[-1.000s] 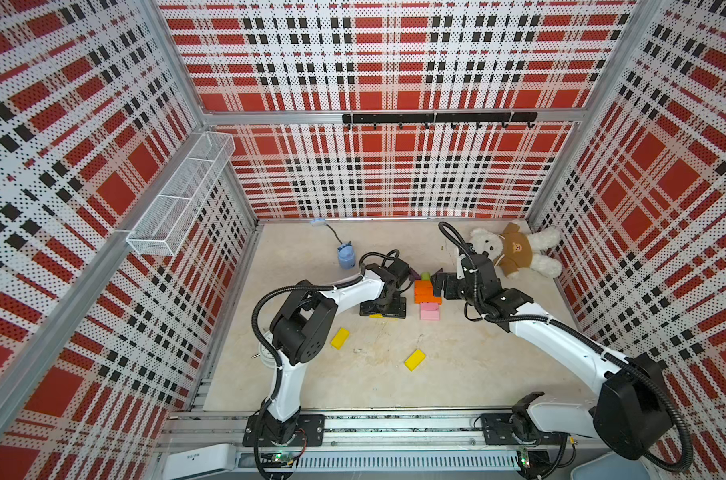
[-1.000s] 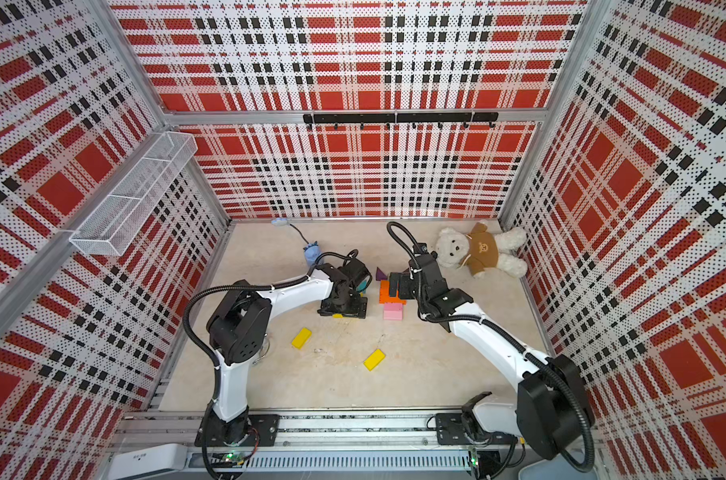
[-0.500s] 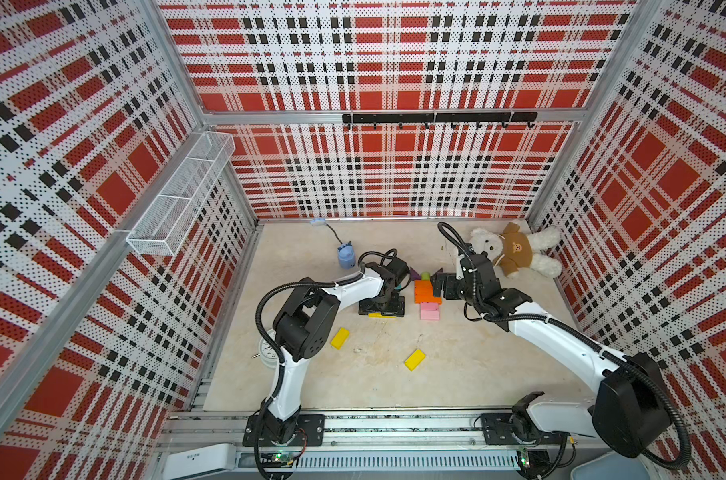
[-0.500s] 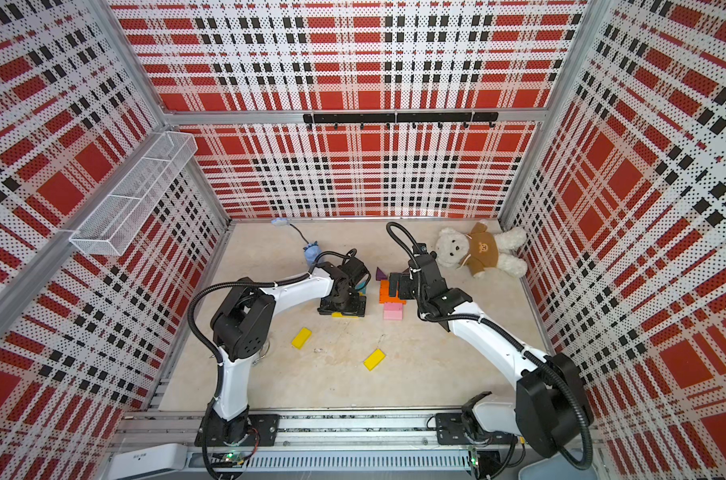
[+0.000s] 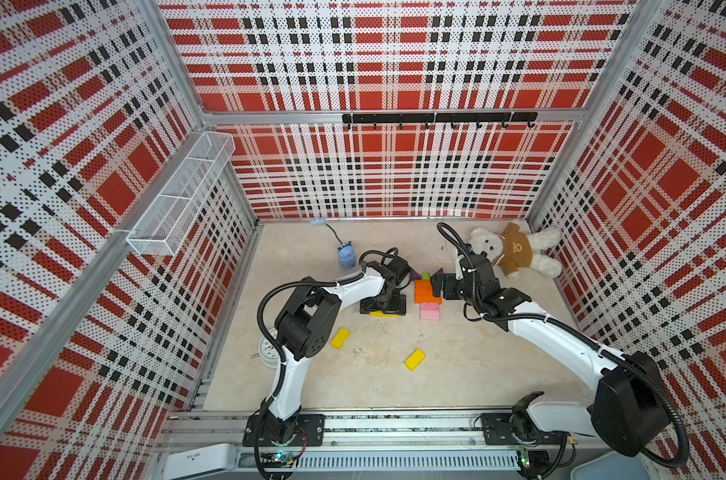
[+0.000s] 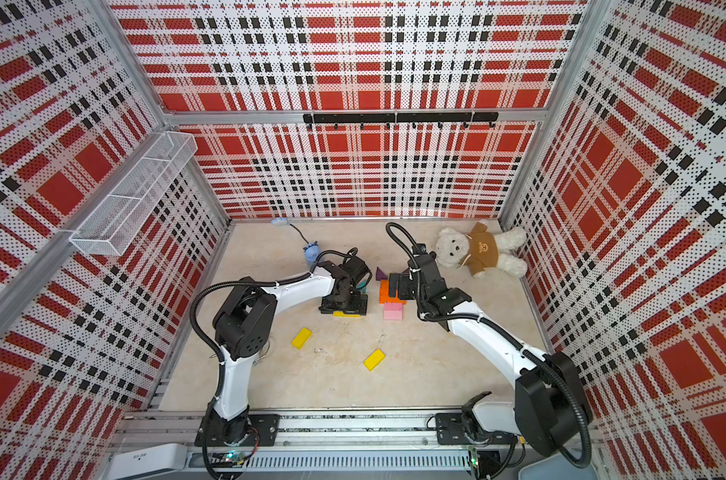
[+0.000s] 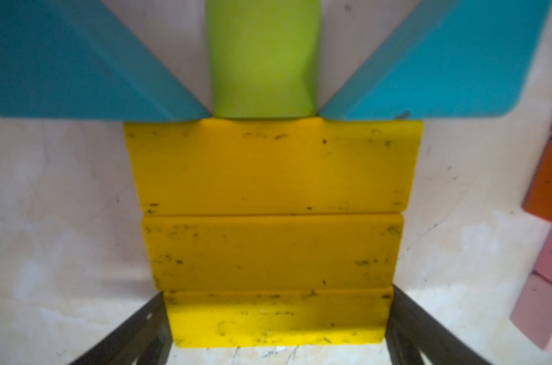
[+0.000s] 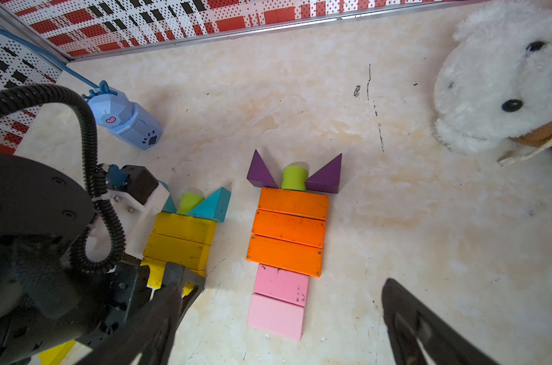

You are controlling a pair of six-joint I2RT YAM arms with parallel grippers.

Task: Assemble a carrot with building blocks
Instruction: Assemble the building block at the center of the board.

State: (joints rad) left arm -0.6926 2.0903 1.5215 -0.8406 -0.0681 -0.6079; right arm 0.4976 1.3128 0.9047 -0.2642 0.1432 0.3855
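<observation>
In both top views your left gripper (image 5: pixel 383 307) sits low just beside the orange carrot (image 5: pixel 427 291), hiding its work. The left wrist shows it: jaws spread astride the end bar (image 7: pixel 276 319) of the yellow carrot (image 7: pixel 274 170), pinching nothing, probably to leave it square. The right wrist shows your right gripper (image 8: pixel 278 316) spread, empty, near the orange carrot's pink bars (image 8: pixel 281 284).

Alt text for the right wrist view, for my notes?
Two block carrots lie side by side on the table: an orange-and-pink carrot topped by purple triangles and a lime stub, and a yellow carrot with teal triangles, its end bar straddled by the left gripper. A plush bear lies nearby.
</observation>
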